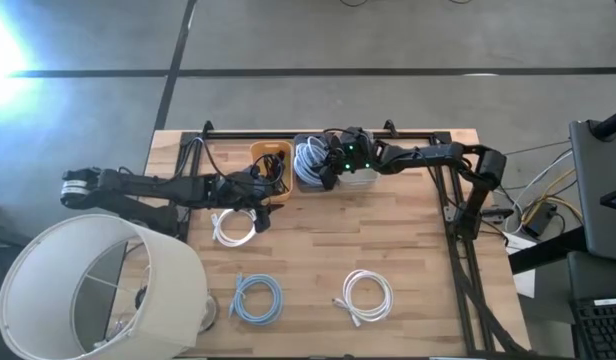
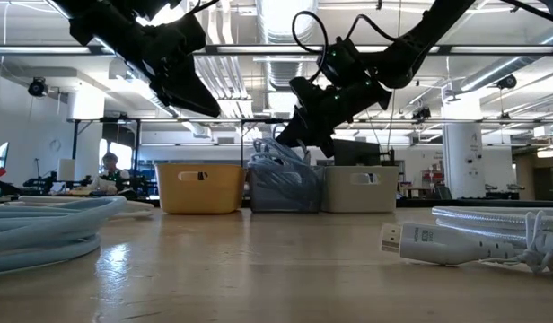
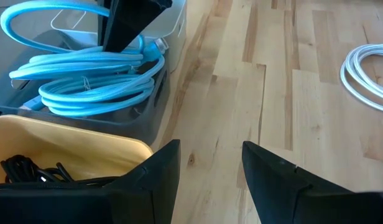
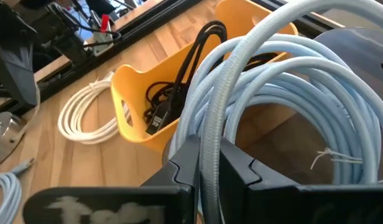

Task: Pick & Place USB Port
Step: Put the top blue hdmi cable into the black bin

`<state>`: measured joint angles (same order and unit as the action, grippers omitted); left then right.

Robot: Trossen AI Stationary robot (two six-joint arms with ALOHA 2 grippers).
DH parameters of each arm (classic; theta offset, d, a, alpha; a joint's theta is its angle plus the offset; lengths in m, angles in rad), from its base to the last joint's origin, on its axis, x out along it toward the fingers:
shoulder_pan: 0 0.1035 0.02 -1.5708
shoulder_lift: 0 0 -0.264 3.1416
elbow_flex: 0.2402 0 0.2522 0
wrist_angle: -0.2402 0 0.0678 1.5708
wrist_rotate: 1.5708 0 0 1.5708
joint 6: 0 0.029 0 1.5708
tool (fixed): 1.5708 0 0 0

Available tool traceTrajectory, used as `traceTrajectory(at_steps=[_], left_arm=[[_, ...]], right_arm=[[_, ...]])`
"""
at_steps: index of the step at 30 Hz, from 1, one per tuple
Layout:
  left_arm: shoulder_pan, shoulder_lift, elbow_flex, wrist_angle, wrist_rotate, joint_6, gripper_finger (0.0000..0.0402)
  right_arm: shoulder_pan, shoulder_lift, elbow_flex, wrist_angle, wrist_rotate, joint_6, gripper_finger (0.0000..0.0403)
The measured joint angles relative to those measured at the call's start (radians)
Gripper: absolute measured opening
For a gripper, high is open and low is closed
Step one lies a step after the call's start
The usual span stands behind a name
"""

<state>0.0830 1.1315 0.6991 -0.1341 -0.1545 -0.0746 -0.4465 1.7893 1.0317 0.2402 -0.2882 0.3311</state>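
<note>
The right gripper (image 4: 207, 165) sits at the top middle of the high view, over the grey bin (image 1: 310, 180). Its claw is pinched narrow on a loop of the light blue cable coil (image 4: 291, 93), which hangs into that bin.

The left gripper (image 3: 210, 168) waits left of the middle in the high view, next to the yellow bin (image 1: 271, 153). Its claw is part open and holds nothing.

My guess is the job is partway done. The black cable (image 4: 173, 99) lies in the yellow bin and the blue coil is almost dropped in the grey bin. 3 coils are left on the table: a white cable (image 1: 234, 225) near the left gripper, a second blue cable (image 1: 257, 298) at the bottom middle, and another white cable (image 1: 366, 296) to its right.

A third, pale bin (image 2: 359, 188) stands by the grey one, but the right arm covers it from above, so I cannot tell what is in it. The low view shows the plug end of a white cable up close.
</note>
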Motion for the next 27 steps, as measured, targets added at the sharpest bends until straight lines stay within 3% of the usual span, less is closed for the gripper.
traceTrajectory(at_steps=[10, 20, 27], left_arm=[[0.0, 0.0, 0.0, 0.0, 0.0, 0.0, 0.0177], [-0.001, 0.0, 0.0, 0.0, 0.0, 0.0, 0.0177], [-0.001, 0.0, 0.0, 0.0, 0.0, 0.0, 0.0177]], right_arm=[[0.002, 0.0, 0.022, -0.001, 0.0, -0.116, 0.0034], [0.001, 0.0, 0.023, -0.005, 0.0, -0.11, 0.0034], [0.001, 0.0, 0.023, -0.005, 0.001, -0.126, 0.0068]])
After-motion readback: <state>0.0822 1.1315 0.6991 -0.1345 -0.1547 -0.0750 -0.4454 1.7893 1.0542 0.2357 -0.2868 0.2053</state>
